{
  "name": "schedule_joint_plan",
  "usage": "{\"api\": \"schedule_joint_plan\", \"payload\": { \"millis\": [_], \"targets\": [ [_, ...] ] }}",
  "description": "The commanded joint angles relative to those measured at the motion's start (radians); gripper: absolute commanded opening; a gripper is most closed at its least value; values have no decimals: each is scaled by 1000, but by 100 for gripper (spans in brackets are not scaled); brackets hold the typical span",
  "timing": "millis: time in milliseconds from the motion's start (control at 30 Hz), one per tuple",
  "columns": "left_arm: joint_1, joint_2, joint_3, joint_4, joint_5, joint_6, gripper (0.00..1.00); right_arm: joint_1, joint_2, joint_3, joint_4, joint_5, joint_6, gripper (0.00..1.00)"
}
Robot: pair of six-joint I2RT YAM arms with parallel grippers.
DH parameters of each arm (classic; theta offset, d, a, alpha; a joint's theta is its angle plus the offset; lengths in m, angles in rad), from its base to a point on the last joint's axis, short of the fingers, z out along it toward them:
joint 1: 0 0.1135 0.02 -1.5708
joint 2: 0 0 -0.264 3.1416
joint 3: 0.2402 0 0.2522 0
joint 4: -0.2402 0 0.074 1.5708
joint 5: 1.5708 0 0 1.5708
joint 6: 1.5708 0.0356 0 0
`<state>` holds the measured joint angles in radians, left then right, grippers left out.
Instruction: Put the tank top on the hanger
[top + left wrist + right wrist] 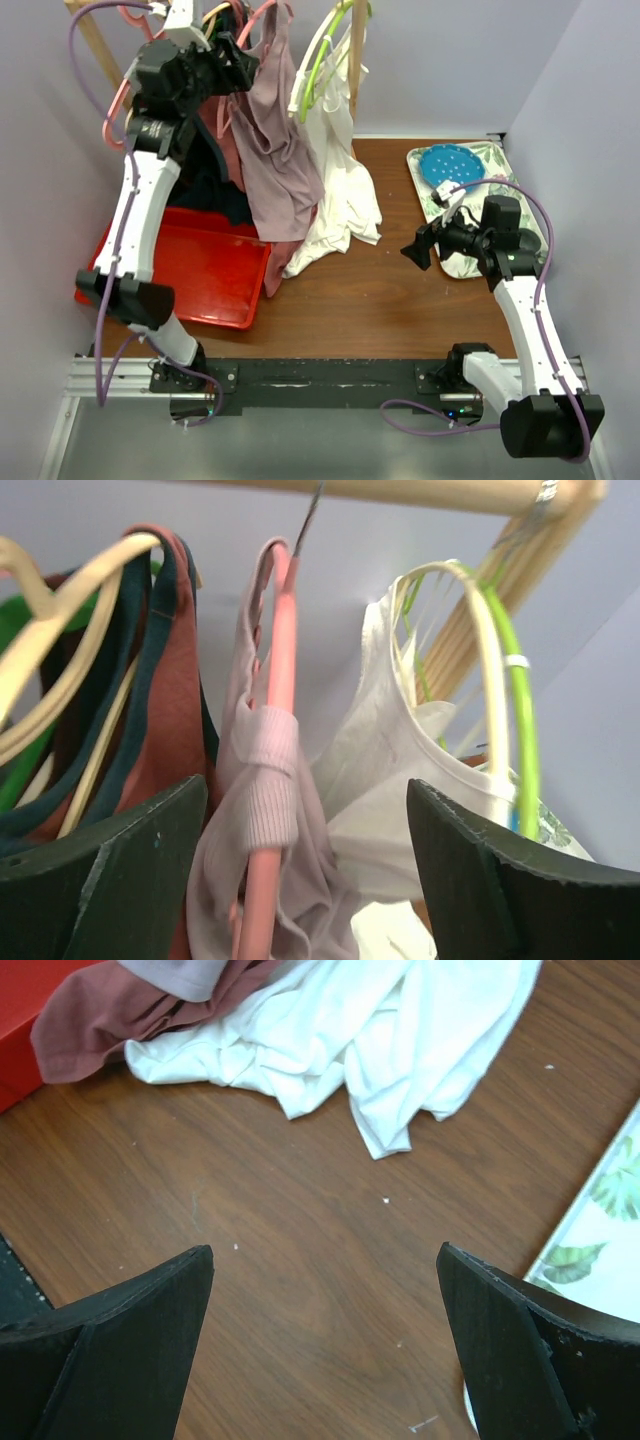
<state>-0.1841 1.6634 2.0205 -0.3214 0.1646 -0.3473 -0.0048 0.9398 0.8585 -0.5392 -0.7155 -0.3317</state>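
Observation:
The pale mauve tank top (285, 150) hangs from the salmon-pink hanger (262, 18) on the wooden rail at the top of the view. In the left wrist view its ribbed strap (268, 770) wraps the hanger's arm (282, 640), and the fabric bunches below. My left gripper (240, 62) is raised beside the top, open, its fingers apart on either side of the strap and hanger (305, 800), touching nothing I can see. My right gripper (418, 250) hovers low over the table at the right, open and empty (325, 1260).
A white garment (335, 190) on a lime-green hanger (325, 50) hangs right of the top. A rust-red top (165, 720) with dark trim and a tan hanger (70, 600) hang left. A red tray (210, 270) lies left; a leaf-patterned tray (455, 165) with a blue dish (452, 165) sits right.

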Motion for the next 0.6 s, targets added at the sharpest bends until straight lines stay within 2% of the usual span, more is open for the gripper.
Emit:
{"api": "schedule_joint_plan", "payload": {
  "millis": [0, 167, 300, 400, 567],
  "targets": [
    [8, -250, -110, 55, -7, 45, 90, -40, -38, -3, 7, 51, -12, 99],
    [8, -491, -308, 9, 4, 74, 95, -92, -105, -9, 59, 117, 51, 99],
    [8, -796, -604, -28, -7, 74, 99, -95, -141, 45, 38, 258, 152, 99],
    [6, -968, -741, -85, -26, 82, 100, -95, -144, 161, -22, 339, 203, 99],
    [6, -1148, -832, -229, -86, 76, 100, -95, -139, 409, -94, 583, 272, 99]
  ]
}}
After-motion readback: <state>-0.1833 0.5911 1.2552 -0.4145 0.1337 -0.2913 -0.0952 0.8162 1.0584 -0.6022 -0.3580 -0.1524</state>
